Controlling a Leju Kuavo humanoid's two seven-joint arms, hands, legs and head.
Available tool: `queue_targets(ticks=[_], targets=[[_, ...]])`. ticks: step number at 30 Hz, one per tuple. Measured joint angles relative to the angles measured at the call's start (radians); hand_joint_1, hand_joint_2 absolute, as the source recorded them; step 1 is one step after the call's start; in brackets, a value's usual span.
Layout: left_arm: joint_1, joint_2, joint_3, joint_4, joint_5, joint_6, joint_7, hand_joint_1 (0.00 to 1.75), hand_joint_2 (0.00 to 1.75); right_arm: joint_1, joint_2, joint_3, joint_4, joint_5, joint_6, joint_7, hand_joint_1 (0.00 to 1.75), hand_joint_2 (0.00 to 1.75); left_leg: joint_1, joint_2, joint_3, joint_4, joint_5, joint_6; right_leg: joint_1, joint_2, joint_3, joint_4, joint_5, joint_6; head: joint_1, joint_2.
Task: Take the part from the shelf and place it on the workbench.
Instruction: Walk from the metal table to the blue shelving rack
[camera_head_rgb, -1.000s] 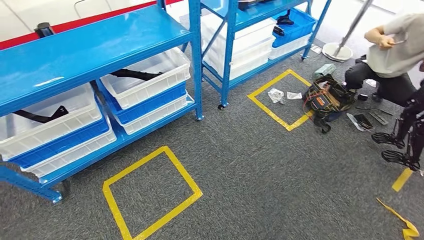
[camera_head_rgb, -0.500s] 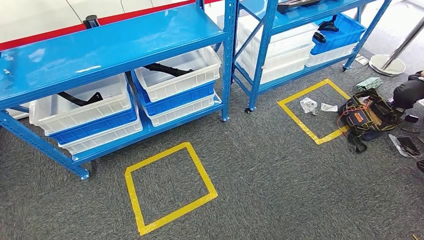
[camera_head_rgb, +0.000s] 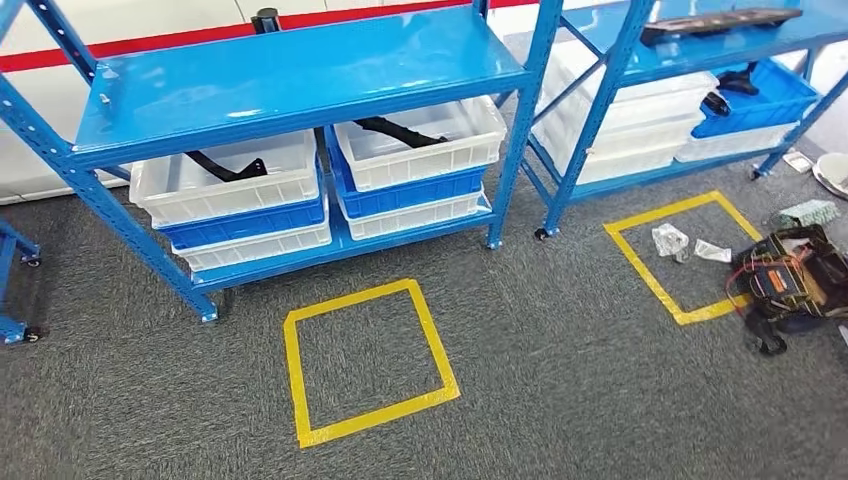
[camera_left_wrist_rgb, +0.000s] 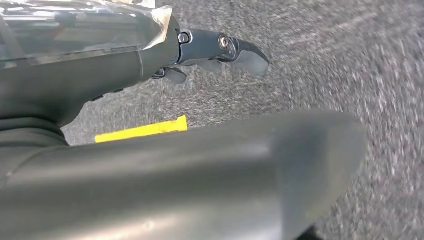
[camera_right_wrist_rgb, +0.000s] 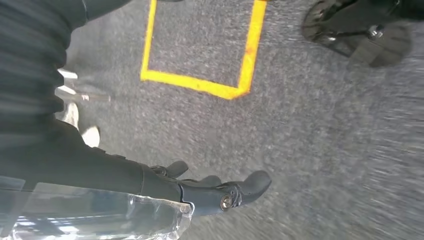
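Floor: grey carpet (camera_head_rgb: 560, 380), yellow tape square (camera_head_rgb: 367, 361) marks the stand-spot before blue steel shelf (camera_head_rgb: 300, 75).
Part: black curved part (camera_head_rgb: 405, 131) in white plastic bin (camera_head_rgb: 420, 150), untouched.
Hands: left hand (camera_left_wrist_rgb: 220, 50), right hand (camera_right_wrist_rgb: 220, 192) hang empty, fingers loosely apart.

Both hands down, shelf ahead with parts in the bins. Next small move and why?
Probably step into the yellow square facing the blue shelf. The black parts lie in white bins beyond the square, and the left hand and right hand hang over carpet holding nothing, too far to reach.
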Motion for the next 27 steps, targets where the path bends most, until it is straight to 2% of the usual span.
queue_targets(ticks=[1, 2, 3, 4, 5, 6, 8, 9, 10, 12, 13, 14, 16, 17, 18, 19, 20, 21, 22, 24, 25, 26, 27], targets=[[-0.001, -0.001, 0.000, 0.000, 0.001, 0.000, 0.000, 0.00, 0.00, 0.000, 0.000, 0.000, 0.000, 0.000, 0.000, 0.000, 0.00, 1.75, 0.003, -0.010, -0.001, -0.002, 0.003, 0.003, -0.003, 0.033, -0.027, 0.057, -0.027, -0.003, 0.001, 0.000], [-0.002, -0.001, 0.000, 0.000, 0.001, 0.000, 0.000, 0.00, 0.00, 0.002, 0.000, 0.000, 0.000, 0.001, 0.001, 0.001, 0.00, 1.75, 0.004, -0.023, -0.003, -0.002, 0.005, 0.006, -0.004, 0.056, -0.060, 0.126, -0.056, -0.006, 0.002, 0.000], [-0.002, -0.001, 0.000, 0.000, 0.001, 0.001, 0.000, 0.00, 0.00, 0.004, 0.000, 0.000, 0.000, 0.001, 0.001, 0.002, 0.00, 1.75, 0.004, -0.037, -0.005, -0.002, 0.006, 0.007, -0.005, 0.064, -0.092, 0.191, -0.078, -0.007, 0.003, 0.000], [-0.002, -0.002, 0.000, 0.000, 0.002, 0.001, 0.000, 0.00, 0.00, 0.005, 0.000, 0.000, 0.000, 0.001, 0.001, 0.003, 0.00, 1.75, 0.004, -0.052, -0.006, -0.002, 0.007, 0.007, -0.006, 0.066, -0.114, 0.231, -0.087, -0.004, 0.003, 0.000], [-0.001, -0.002, 0.000, 0.000, 0.002, 0.001, 0.000, 0.00, 0.00, 0.006, -0.001, 0.000, 0.001, 0.001, 0.001, 0.004, 0.00, 1.75, 0.005, -0.067, -0.005, -0.001, 0.007, 0.006, -0.007, 0.067, -0.117, 0.231, -0.077, 0.004, 0.003, 0.000], [0.000, -0.002, 0.000, 0.000, 0.002, 0.001, 0.000, 0.00, 0.00, 0.007, -0.002, 0.000, 0.001, 0.002, 0.001, 0.004, 0.00, 1.31, 0.006, -0.083, -0.005, 0.000, 0.008, 0.004, -0.010, 0.070, -0.101, 0.190, -0.053, 0.015, 0.003, 0.000], [0.000, -0.002, 0.000, 0.000, 0.003, 0.002, 0.000, 0.00, 0.00, 0.008, -0.003, 0.000, 0.001, 0.004, 0.001, 0.004, 0.00, 0.44, 0.007, -0.109, -0.005, 0.006, 0.007, -0.004, -0.017, 0.102, -0.039, 0.043, 0.012, 0.035, 0.004, 0.000], [0.000, -0.003, 0.000, 0.000, 0.004, 0.005, 0.001, 0.00, 0.00, 0.007, -0.003, 0.000, 0.001, 0.005, 0.001, 0.003, 0.00, 0.00, 0.006, -0.119, -0.008, 0.010, 0.005, -0.010, -0.020, 0.115, -0.018, -0.011, 0.033, 0.035, 0.005, 0.000], [0.000, -0.003, 0.000, 0.000, 0.005, 0.009, 0.003, 0.00, 0.00, 0.006, -0.003, 0.000, 0.001, 0.006, 0.001, 0.001, 0.00, 0.00, 0.005, -0.126, -0.010, 0.012, 0.004, -0.016, -0.019, 0.125, -0.007, -0.040, 0.043, 0.030, 0.005, 0.000], [0.002, -0.003, 0.001, 0.000, 0.008, 0.020, 0.012, 0.00, 0.00, 0.001, -0.001, 0.000, 0.001, 0.009, 0.001, -0.003, 0.00, 0.00, 0.006, -0.135, -0.014, 0.011, 0.005, -0.027, -0.016, 0.117, -0.006, -0.044, 0.046, 0.011, 0.004, 0.000], [0.003, -0.003, 0.001, 0.000, 0.010, 0.026, 0.018, 0.00, 0.00, 0.000, 0.000, 0.000, 0.001, 0.010, 0.001, -0.004, 0.00, 0.00, 0.007, -0.129, -0.015, 0.012, 0.004, -0.032, -0.017, 0.112, -0.003, -0.046, 0.048, 0.003, 0.003, 0.000], [0.003, -0.003, 0.002, 0.000, 0.010, 0.030, 0.024, 0.00, 0.00, -0.001, 0.000, 0.000, 0.001, 0.010, 0.001, -0.003, 0.00, 0.00, 0.008, -0.108, -0.021, 0.026, -0.006, -0.036, -0.019, 0.106, -0.001, -0.047, 0.051, -0.004, 0.001, 0.000], [0.001, -0.003, 0.002, 0.000, 0.010, 0.037, 0.033, 0.00, 0.00, 0.002, 0.001, 0.000, 0.002, 0.010, 0.001, 0.000, 0.00, 0.00, 0.007, -0.050, -0.060, 0.110, -0.060, -0.044, -0.021, 0.092, 0.000, -0.049, 0.054, -0.016, -0.004, 0.000], [0.000, -0.003, 0.002, 0.000, 0.010, 0.038, 0.035, 0.00, 0.44, 0.004, 0.000, 0.000, 0.002, 0.009, 0.003, 0.002, 0.00, 0.00, 0.007, -0.029, -0.093, 0.180, -0.097, -0.048, -0.018, 0.084, -0.001, -0.049, 0.054, -0.020, -0.006, 0.000], [-0.001, -0.003, 0.002, 0.000, 0.010, 0.039, 0.037, 0.00, 0.87, 0.006, 0.000, 0.000, 0.002, 0.008, 0.005, 0.005, 0.00, 0.00, 0.008, -0.021, -0.125, 0.247, -0.127, -0.050, -0.016, 0.076, -0.002, -0.048, 0.053, -0.021, -0.006, 0.000], [-0.001, -0.004, 0.002, 0.000, 0.009, 0.040, 0.039, 0.00, 1.31, 0.008, 0.000, 0.000, 0.002, 0.007, 0.007, 0.008, 0.00, 0.00, 0.010, -0.019, -0.148, 0.293, -0.140, -0.051, -0.015, 0.069, -0.003, -0.048, 0.053, -0.022, -0.006, 0.000], [-0.001, -0.004, 0.002, 0.000, 0.009, 0.040, 0.041, 0.00, 1.75, 0.009, 0.000, 0.000, 0.002, 0.006, 0.010, 0.010, 0.00, 0.00, 0.010, -0.018, -0.153, 0.305, -0.134, -0.051, -0.014, 0.063, -0.003, -0.048, 0.052, -0.022, -0.006, 0.000], [0.000, -0.004, 0.002, 0.000, 0.009, 0.041, 0.043, 0.00, 1.75, 0.008, 0.001, 0.000, 0.002, 0.005, 0.011, 0.011, 0.00, 0.00, 0.011, -0.016, -0.134, 0.270, -0.108, -0.048, -0.014, 0.059, -0.002, -0.048, 0.052, -0.022, -0.006, 0.000], [0.000, -0.004, 0.002, 0.000, 0.009, 0.042, 0.044, 0.00, 1.75, 0.008, 0.001, 0.000, 0.002, 0.004, 0.012, 0.011, 0.00, 0.00, 0.011, -0.014, -0.099, 0.204, -0.073, -0.044, -0.013, 0.056, 0.000, -0.048, 0.052, -0.022, -0.007, 0.000], [-0.001, -0.004, 0.002, 0.000, 0.009, 0.041, 0.047, 0.00, 1.75, 0.005, 0.002, -0.001, 0.002, 0.002, 0.012, 0.012, 0.00, 0.87, 0.007, -0.007, -0.026, 0.066, -0.023, -0.032, -0.009, 0.054, 0.001, -0.048, 0.050, -0.019, -0.007, 0.000], [-0.002, -0.004, 0.002, 0.000, 0.008, 0.040, 0.048, 0.00, 1.75, 0.004, 0.003, -0.001, 0.002, 0.000, 0.012, 0.012, 0.00, 1.31, 0.005, -0.004, -0.007, 0.029, -0.013, -0.030, -0.005, 0.053, 0.000, -0.046, 0.047, -0.018, -0.006, 0.000], [-0.003, -0.004, 0.001, 0.000, 0.008, 0.037, 0.049, 0.00, 1.75, 0.005, 0.003, -0.001, 0.002, -0.002, 0.013, 0.010, 0.00, 1.75, 0.003, -0.002, -0.001, 0.014, -0.012, -0.031, 0.000, 0.052, -0.003, -0.045, 0.045, -0.017, -0.006, 0.000], [-0.002, -0.004, -0.001, 0.000, 0.009, 0.035, 0.052, 0.00, 1.75, 0.006, 0.003, -0.003, 0.002, -0.005, 0.015, 0.009, 0.00, 1.75, 0.001, -0.003, 0.000, 0.012, -0.011, -0.034, 0.003, 0.051, -0.006, -0.044, 0.043, -0.016, -0.006, 0.000]])
